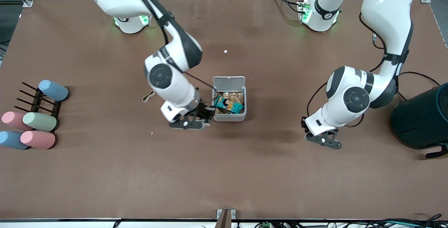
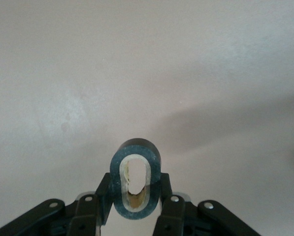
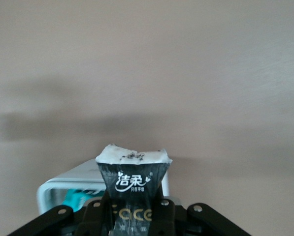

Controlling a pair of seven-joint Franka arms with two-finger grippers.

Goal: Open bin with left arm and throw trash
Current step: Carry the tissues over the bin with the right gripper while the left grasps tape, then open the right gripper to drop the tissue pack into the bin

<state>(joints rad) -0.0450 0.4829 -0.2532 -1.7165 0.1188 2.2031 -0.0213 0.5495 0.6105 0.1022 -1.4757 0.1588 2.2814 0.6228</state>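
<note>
my right gripper (image 1: 206, 113) sits just beside the open bin (image 1: 229, 118), at the edge toward the right arm's end of the worktop (image 1: 224, 179), and it is clamped on the black wrapper packet (image 3: 133, 178). in the right wrist view the packet stands up between my fingers (image 3: 161, 216) with its white torn end uppermost, and the bin's white rim shows just past it. the lid (image 1: 229, 81) is already swung up, and the bin holds a teal printed packet (image 1: 229, 105) over some crumpled brownish bits.

my left gripper (image 1: 323, 140) moves over bare worktop at the left arm's end, squeezing the dark tape ring (image 2: 135, 179) into an oval.

to do this step well, i judge that i should carry the packet fully over the opening before letting go, since my gripper looks to be at the rim rather than above the middle. a release here could leave the packet draped on the wall or tip it outside. i should keep low and avoid nudging the light box.

the beige rubber band (image 1: 148, 96) lies on the worktop near my right arm, not yet binned.
</note>
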